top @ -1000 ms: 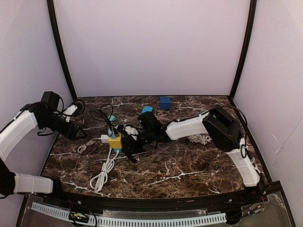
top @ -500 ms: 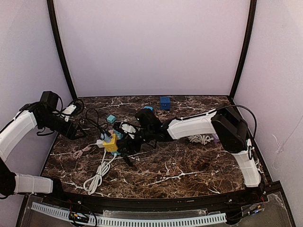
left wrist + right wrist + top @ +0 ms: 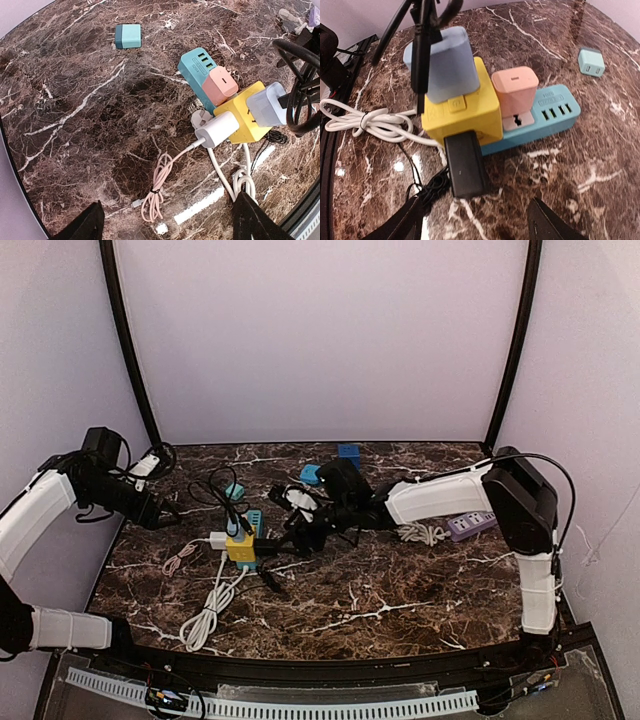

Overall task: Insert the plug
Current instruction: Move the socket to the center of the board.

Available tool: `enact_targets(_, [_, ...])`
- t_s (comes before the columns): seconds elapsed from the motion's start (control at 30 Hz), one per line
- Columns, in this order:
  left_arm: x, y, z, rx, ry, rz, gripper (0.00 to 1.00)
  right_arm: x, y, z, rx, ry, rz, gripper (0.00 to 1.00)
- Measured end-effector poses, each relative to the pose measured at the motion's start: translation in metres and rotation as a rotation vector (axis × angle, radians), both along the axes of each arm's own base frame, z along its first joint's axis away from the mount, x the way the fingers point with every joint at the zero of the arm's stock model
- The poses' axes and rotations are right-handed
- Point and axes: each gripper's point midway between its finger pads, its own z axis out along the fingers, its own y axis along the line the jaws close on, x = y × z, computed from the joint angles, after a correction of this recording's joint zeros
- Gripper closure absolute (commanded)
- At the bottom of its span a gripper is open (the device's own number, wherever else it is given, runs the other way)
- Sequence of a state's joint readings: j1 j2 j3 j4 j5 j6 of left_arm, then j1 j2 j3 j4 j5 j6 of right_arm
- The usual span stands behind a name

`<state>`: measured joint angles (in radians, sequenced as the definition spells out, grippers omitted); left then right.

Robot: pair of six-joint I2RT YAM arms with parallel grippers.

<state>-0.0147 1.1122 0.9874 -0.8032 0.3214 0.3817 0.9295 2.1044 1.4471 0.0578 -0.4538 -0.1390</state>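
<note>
The black plug sits pushed into the side of the yellow cube socket, its thin black cable bunched on the marble beside it. My right gripper is open just behind the plug, and nothing lies between its fingers. From the top, the right gripper hangs just right of the yellow cube. My left gripper is open above a coiled pink cable, well left of the cube, holding nothing.
A pale blue adapter tops the cube. A pink adapter stands on the teal power strip. A white charger, white cord, small teal charger, purple strip and blue cube lie around.
My right gripper has opened and drawn back to the right, leaving the black plug in the yellow cube. The cube shifted slightly. The left arm has hardly moved.
</note>
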Motion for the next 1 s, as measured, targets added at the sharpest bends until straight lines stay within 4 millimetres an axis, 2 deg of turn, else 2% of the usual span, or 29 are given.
enact_targets(0.07, [0.001, 0.0, 0.004, 0.001, -0.008, -0.003, 0.23, 0.0, -0.016, 0.001, -0.02, 0.02, -0.038, 0.27])
enact_targets(0.13, [0.004, -0.001, 0.012, -0.002, -0.021, -0.006, 0.23, 0.006, -0.039, 0.013, -0.035, 0.033, -0.11, 0.18])
enact_targets(0.17, [0.006, -0.001, 0.015, -0.002, -0.027, -0.006, 0.22, 0.013, -0.053, 0.023, -0.04, 0.036, -0.164, 0.13])
enact_targets(0.23, [0.012, -0.001, 0.022, -0.003, -0.038, -0.007, 0.22, 0.041, -0.09, 0.055, -0.026, 0.013, -0.324, 0.03])
enact_targets(0.27, [0.017, -0.001, 0.025, -0.004, -0.045, -0.006, 0.21, 0.056, -0.11, 0.069, -0.015, 0.001, -0.413, 0.01])
enact_targets(0.37, [0.031, 0.0, 0.028, 0.003, -0.059, 0.004, 0.19, 0.104, -0.204, 0.108, 0.006, -0.051, -0.766, 0.01])
enact_targets(0.4, [0.036, 0.002, 0.026, 0.007, -0.059, 0.01, 0.17, 0.115, -0.243, 0.113, 0.008, -0.041, -0.898, 0.01])
enact_targets(0.43, [0.041, 0.003, 0.022, 0.014, -0.054, 0.02, 0.16, 0.121, -0.273, 0.114, 0.008, -0.026, -0.996, 0.01])
enact_targets(0.47, [0.045, 0.004, 0.018, 0.017, -0.046, 0.026, 0.14, 0.128, -0.319, 0.108, 0.005, 0.015, -1.151, 0.01])
enact_targets(0.53, [0.055, 0.006, 0.009, 0.023, -0.031, 0.039, 0.13, 0.131, -0.369, 0.094, -0.008, 0.067, -1.314, 0.01])
enact_targets(0.6, [0.064, 0.007, 0.001, 0.025, -0.013, 0.051, 0.12, 0.125, -0.419, 0.067, -0.047, 0.147, -1.473, 0.01])
enact_targets(0.67, [0.073, 0.007, -0.005, 0.024, -0.001, 0.057, 0.12, 0.117, -0.452, 0.036, -0.113, 0.233, -1.586, 0.01])
enact_targets(0.8, [0.082, 0.007, -0.008, 0.019, -0.002, 0.063, 0.12, 0.116, -0.478, -0.017, -0.219, 0.391, -1.695, 0.02])
enact_targets(0.9, [0.084, 0.006, -0.006, 0.012, -0.012, 0.063, 0.12, 0.119, -0.486, -0.047, -0.27, 0.474, -1.763, 0.01])
enact_targets(1.0, [0.084, 0.005, -0.004, 0.009, -0.027, 0.061, 0.12, 0.126, -0.497, -0.047, -0.242, 0.475, -1.861, 0.01])
